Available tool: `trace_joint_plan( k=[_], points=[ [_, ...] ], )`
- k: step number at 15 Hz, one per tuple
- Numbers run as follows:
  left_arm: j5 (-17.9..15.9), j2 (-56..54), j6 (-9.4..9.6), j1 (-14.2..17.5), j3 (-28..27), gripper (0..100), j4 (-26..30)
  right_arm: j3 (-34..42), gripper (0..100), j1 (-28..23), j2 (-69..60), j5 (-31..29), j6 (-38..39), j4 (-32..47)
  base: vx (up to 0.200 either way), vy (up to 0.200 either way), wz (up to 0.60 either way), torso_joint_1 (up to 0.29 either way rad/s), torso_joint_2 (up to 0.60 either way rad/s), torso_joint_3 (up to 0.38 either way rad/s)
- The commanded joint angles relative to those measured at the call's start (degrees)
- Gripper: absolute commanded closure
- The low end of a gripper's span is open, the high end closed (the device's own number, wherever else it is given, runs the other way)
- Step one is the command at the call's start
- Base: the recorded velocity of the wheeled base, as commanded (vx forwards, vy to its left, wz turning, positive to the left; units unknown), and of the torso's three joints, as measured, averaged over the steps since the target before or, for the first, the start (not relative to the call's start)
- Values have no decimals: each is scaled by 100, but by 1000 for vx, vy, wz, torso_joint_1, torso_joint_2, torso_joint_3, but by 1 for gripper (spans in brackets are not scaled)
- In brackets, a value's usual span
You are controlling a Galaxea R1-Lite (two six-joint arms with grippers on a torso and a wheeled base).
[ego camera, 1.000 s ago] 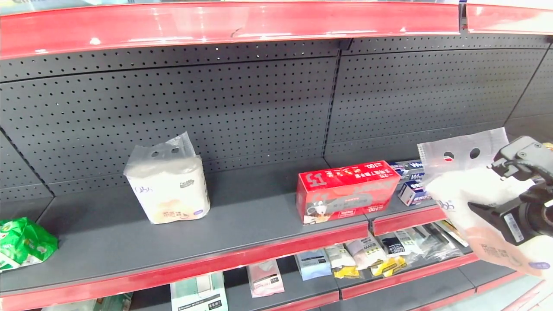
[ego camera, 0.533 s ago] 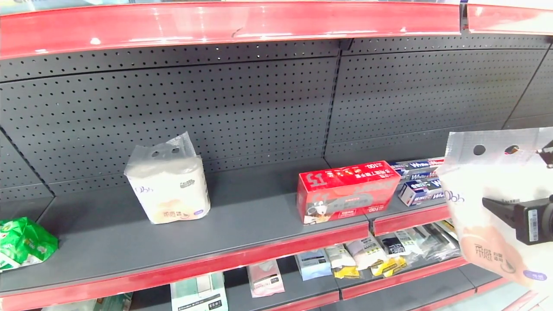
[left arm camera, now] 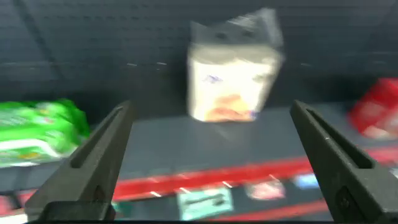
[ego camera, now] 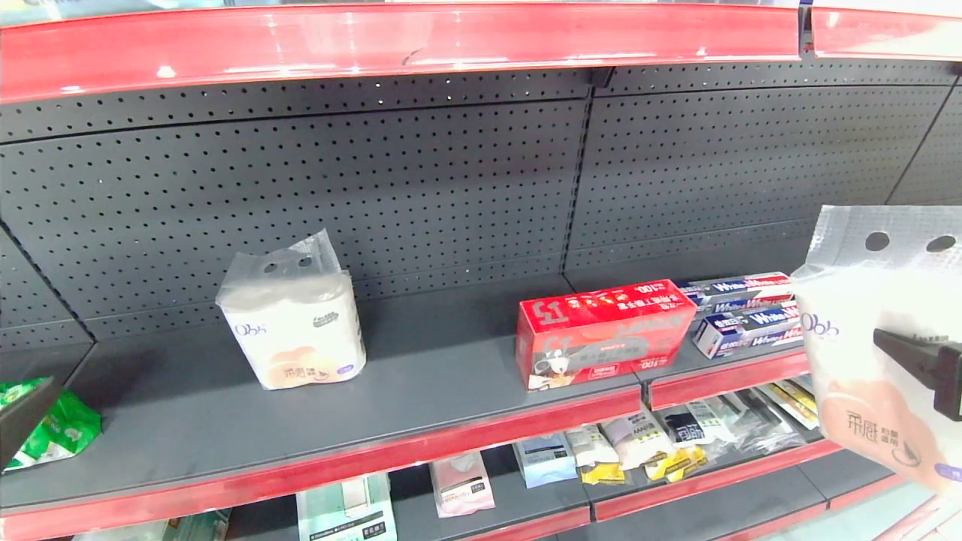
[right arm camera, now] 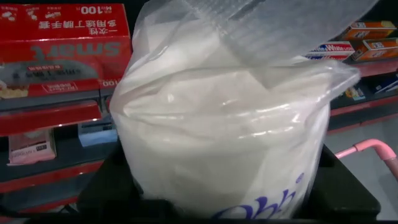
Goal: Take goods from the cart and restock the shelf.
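Note:
A white tissue roll pack (ego camera: pixel 289 323) stands on the grey middle shelf (ego camera: pixel 421 376), left of centre. A second, matching pack (ego camera: pixel 872 353) hangs in front of the shelf's right end, and my right gripper (ego camera: pixel 921 361) is shut on it. In the right wrist view this held pack (right arm camera: pixel 230 137) sits between the dark jaws. My left gripper (left arm camera: pixel 214 168) is open and holds nothing; it faces the standing pack (left arm camera: pixel 233 71) from in front of the shelf. One of its fingers (ego camera: pixel 22 417) shows at the head view's lower left edge.
A red box (ego camera: pixel 601 330) lies right of centre on the shelf, with toothpaste boxes (ego camera: pixel 744 312) beside it. A green pack (ego camera: pixel 52 432) sits at the far left. Small goods fill the lower shelf (ego camera: pixel 639 443). A pink cart handle (right arm camera: pixel 367 149) is near the right arm.
My right gripper has carried the held pack to the right and slightly up, uncovering the toothpaste boxes. A left finger has come into the head view at the lower left.

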Motion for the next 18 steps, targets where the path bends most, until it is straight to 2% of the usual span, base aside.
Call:
trace_joint_plan(
  k=[1,2,3,4,6,8,9,12,13,14,15,16,18],
  points=[
    [-196,1982,722,925,-157,0,-678,27,100,-174,-46,10,-4,-23,0,0,0,0,0,0],
    [-828,2246,906,1004,-149,0,-784,36,100,-236,-46,1,-4,-23,0,0,0,0,0,0],
    [-1382,2545,1196,1144,-157,0,-828,45,100,-288,-55,-8,-30,-23,0,0,0,0,0,0],
    [-1795,2914,1600,1364,-157,0,-881,36,100,-323,-46,-8,-48,-14,0,0,0,0,0,0],
    [-3070,4013,2681,2190,-193,0,-1478,54,100,-376,-46,-17,-57,39,0,0,0,0,0,0],
    [-3685,4768,3393,2498,-351,0,-1882,142,100,-464,-46,-17,-145,39,0,0,0,0,0,0],
    [-4036,5226,3613,2559,-658,0,-1891,212,100,-578,-37,-17,-206,39,0,0,0,0,0,0],
    [-4493,6008,3675,2559,-1265,0,-1909,300,100,-657,-28,-17,-320,39,0,0,0,0,0,0],
    [-4906,6482,3930,2515,-1634,0,-1918,335,100,-657,-20,-25,-329,39,0,0,0,0,0,0],
    [-5065,6605,4017,2489,-1731,0,-1909,352,100,-657,-20,-52,-329,39,0,0,0,0,0,0],
    [-5407,6816,4079,2410,-1871,0,-1909,388,100,-657,-20,-113,-338,39,0,0,0,0,0,0],
    [-5741,7010,4088,2392,-1968,0,-1909,440,100,-657,-11,-140,-356,39,0,0,0,0,0,0],
    [-6093,7273,4097,2269,-2267,0,-1918,493,100,-657,-28,-140,-426,39,0,0,0,0,0,0]
  ],
)
